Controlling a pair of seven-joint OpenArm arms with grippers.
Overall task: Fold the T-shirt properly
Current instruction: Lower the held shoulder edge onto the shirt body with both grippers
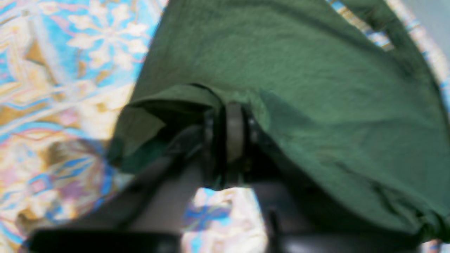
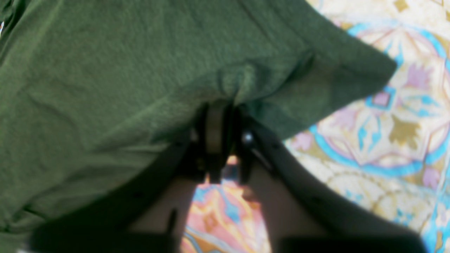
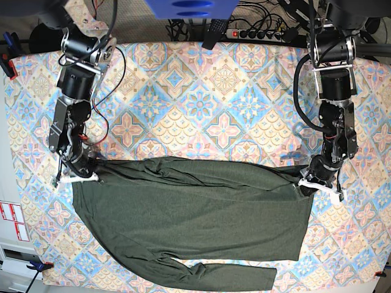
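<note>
The dark olive-green T-shirt [image 3: 189, 210] lies spread across the front half of the table, one long sleeve [image 3: 226, 276] trailing along the front edge. My left gripper [image 3: 313, 180] is shut on the shirt's upper right corner; in the left wrist view its jaws [image 1: 233, 105] pinch a fold of green fabric [image 1: 316, 88]. My right gripper [image 3: 79, 174] is opening at the shirt's upper left corner; in the right wrist view a bunched edge of the fabric [image 2: 105, 70] is still between its jaws. The top edge is stretched between both grippers.
The table is covered by a patterned blue, pink and cream cloth [image 3: 201, 104]. Cables lie at the left edge. Clamps [image 3: 7, 61] sit at the table's left edge.
</note>
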